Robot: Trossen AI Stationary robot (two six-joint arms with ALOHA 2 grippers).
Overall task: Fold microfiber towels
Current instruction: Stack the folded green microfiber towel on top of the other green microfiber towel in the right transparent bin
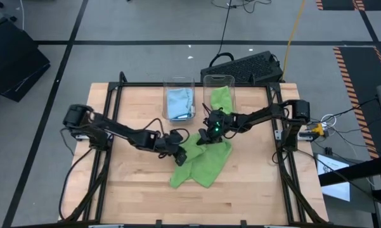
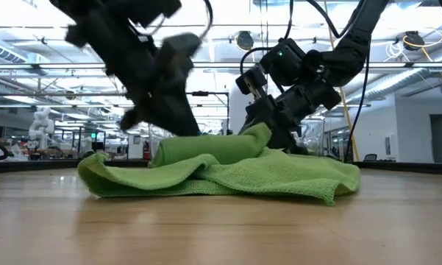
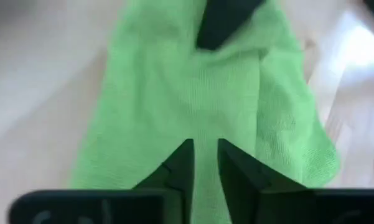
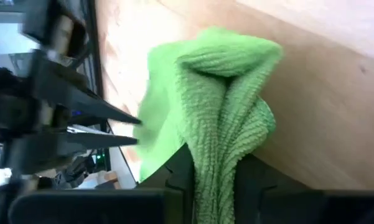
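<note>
A lime green microfiber towel [image 1: 203,161] lies crumpled on the middle of the wooden table, its near part flat on the wood [image 2: 228,173]. My left gripper [image 1: 177,149] is slightly open above its left side, and my right gripper [image 1: 207,135] is shut on its far side. The two grippers stand close together over the cloth. In the left wrist view the towel [image 3: 199,93] stretches away from my fingers to the right gripper's finger [image 3: 224,22]. In the right wrist view a bunched ridge of towel [image 4: 227,93] rises between my fingers, with the left gripper [image 4: 112,127] beside it. My left gripper has nothing between its two fingers, slanting down from the table's left. The cloth lies below these fingers. My right gripper pinches a bunched fold of the towel [image 4: 221,155], several layers thick, between its two fingers, slanting down from the table's right. The fold stands up as a hump [image 2: 254,136] at the fingers, while the towel's remainder rests on the wood.
Two clear bins stand at the table's far edge: one [image 1: 179,101] holds a light blue towel, the other [image 1: 219,96] a green one. A black case [image 1: 244,66] lies beyond the table. Bare wood lies to the near left and near right.
</note>
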